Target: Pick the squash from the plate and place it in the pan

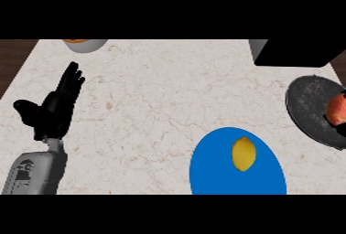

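a yellow lemon [243,154] lies on the blue plate [209,173] at the lower centre-right of the frame, near the lower edge of the pale marbled surface [162,100]. the dark pan [307,107] sits at the right edge, upper right of the plate and apart from it; the reddish squash [338,109], cut by the frame edge, is held over it by the right hand. a black box [294,52] stands at the upper right. a grey bowl [86,44] with orange contents sits at the upper left edge. nothing lies between plate and pan. the left hand [52,109] rests at the left of the frame, fingers straight and pointing up, thumb spread aside, holding nothing, well apart from the squash. the right hand just shows at the right edge.
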Robot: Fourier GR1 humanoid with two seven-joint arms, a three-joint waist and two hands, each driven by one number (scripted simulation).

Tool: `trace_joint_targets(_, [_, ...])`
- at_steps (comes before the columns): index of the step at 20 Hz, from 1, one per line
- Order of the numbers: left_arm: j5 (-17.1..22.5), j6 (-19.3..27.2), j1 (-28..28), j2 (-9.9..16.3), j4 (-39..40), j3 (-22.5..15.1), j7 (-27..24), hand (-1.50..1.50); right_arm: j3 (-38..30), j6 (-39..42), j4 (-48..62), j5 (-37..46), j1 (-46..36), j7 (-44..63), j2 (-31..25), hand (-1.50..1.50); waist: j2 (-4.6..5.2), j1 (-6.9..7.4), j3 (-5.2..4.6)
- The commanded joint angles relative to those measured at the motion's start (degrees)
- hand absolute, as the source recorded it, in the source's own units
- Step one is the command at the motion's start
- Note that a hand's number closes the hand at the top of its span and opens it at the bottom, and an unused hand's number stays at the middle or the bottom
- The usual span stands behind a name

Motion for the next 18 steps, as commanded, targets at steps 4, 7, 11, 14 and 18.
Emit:
trace_joint_targets(4, [-0.03,-0.21,-0.45,-0.34,0.75,-0.16,-0.38,0.00,-1.37,-14.56,30.96,6.51,-12.64,-11.60,-5.02,1.50,0.33,1.15,0.10])
trace_joint_targets(7, [-2.29,0.99,-0.16,-1.70,1.86,-1.89,-3.04,0.00,-2.58,-16.83,40.41,7.04,-18.77,-12.76,-7.47,1.50,0.72,1.92,0.15])
trace_joint_targets(11, [0.27,-0.63,-1.69,-0.87,0.79,-0.68,-0.12,0.00,-3.88,-19.31,51.16,6.98,-21.55,-17.29,-8.93,1.50,0.99,2.67,0.26])
trace_joint_targets(14, [-2.09,0.88,-0.58,-2.08,1.29,-2.25,-2.27,0.00,-4.61,-15.57,57.01,5.58,-22.68,-16.85,-8.23,-1.50,1.07,2.47,0.25])
trace_joint_targets(18, [-1.06,0.91,-2.90,-0.93,0.68,-0.47,-1.72,0.00,-3.65,-2.41,62.64,4.83,-23.90,-16.68,-9.89,-1.50,1.24,2.67,0.30])
